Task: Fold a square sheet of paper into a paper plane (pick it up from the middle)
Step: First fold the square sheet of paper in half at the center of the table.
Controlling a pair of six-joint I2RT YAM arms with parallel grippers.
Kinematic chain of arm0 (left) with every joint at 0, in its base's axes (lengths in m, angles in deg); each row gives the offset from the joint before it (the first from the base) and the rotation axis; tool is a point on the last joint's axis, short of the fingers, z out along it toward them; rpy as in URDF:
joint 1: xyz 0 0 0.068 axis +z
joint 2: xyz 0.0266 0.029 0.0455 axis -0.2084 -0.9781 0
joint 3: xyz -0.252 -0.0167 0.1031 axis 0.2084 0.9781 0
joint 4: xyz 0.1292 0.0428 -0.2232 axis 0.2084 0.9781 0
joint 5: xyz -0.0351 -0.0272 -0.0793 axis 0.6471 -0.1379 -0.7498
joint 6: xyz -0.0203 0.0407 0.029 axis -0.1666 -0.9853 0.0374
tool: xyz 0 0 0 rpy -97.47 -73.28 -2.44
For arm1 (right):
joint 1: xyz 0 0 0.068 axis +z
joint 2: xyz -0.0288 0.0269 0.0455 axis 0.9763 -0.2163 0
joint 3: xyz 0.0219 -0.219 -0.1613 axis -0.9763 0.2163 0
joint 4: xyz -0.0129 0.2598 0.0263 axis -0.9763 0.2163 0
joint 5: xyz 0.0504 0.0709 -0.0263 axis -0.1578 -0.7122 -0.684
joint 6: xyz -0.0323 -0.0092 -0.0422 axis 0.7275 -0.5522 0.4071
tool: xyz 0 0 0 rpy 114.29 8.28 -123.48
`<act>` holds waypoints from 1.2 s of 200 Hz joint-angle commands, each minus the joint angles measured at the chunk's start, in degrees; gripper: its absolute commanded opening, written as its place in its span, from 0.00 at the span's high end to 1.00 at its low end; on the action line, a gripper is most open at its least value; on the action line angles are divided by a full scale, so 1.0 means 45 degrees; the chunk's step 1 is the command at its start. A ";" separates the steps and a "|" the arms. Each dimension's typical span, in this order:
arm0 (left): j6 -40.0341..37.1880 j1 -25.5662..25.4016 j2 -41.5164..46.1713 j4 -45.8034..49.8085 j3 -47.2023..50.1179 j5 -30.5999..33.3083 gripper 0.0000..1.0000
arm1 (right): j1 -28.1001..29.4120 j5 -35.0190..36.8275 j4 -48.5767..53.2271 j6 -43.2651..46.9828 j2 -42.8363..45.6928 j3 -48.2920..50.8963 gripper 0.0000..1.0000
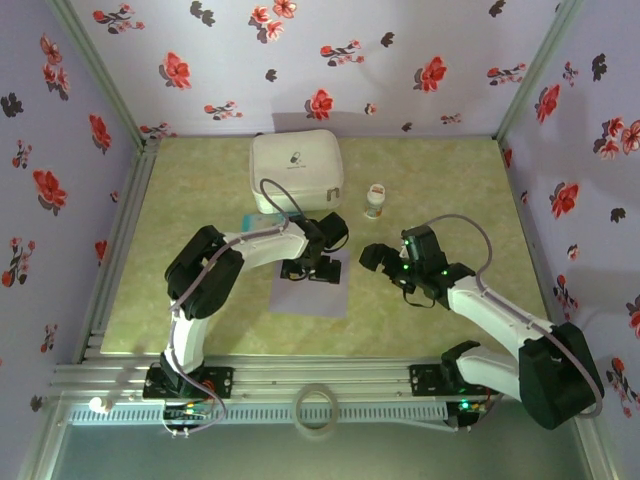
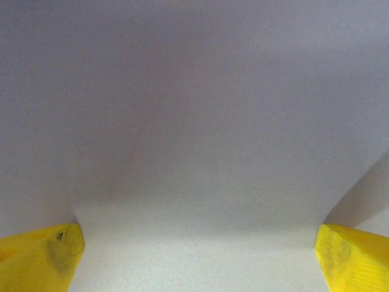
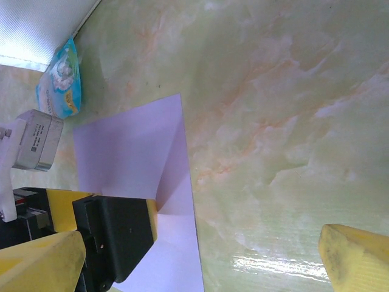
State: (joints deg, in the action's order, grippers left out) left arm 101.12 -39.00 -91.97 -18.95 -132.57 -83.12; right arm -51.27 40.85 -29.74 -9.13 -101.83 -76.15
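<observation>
Because the left jaws hang spread wide straight above the sheet of paper (image 1: 322,296), the coming pinch depends on what lies directly below them; in the left wrist view lavender paper runs from one yellow fingertip (image 2: 48,255) across to the other, with nothing gripped; the tips are very close to the sheet, but I cannot tell whether they touch it. The sheet lies on the table (image 1: 200,200) near its middle, on the near side of the white zip case (image 1: 295,168); being square it has no long axis, and its edges run roughly with the table's edges, slightly skewed. The left arm (image 1: 240,255) is plainly the nearer; the right arm (image 1: 490,310) holds the right jaws open and empty just beside the sheet's right edge, over bare table. From the right wrist, a shaded wedge in the paper beside the left jaws may be a crease or a slight lift; I cannot say which. The case is shut, so its contents are hidden; a capped small bottle (image 1: 375,200) stands just right of it; a teal-and-white packet (image 3: 61,79) lies near its left corner.
</observation>
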 commanded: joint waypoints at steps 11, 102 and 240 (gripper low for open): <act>0.0187 -0.0087 -0.0648 -0.0097 0.0529 -0.0254 0.02 | 0.0020 0.0276 0.0345 0.0204 -0.0036 -0.0368 0.01; 0.0141 -0.0224 -0.0807 0.0043 0.0495 0.0084 0.04 | -0.0010 0.1112 0.1383 0.0936 0.0296 -0.0983 0.01; 0.0004 -0.0246 0.0178 -0.0651 0.0458 0.0641 0.30 | -0.0009 0.2591 0.1406 0.0406 0.0686 -0.0934 0.01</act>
State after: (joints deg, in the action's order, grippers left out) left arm 100.99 -39.65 -91.79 -20.06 -132.39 -81.24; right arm -51.27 48.50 -24.12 -6.20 -100.37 -78.97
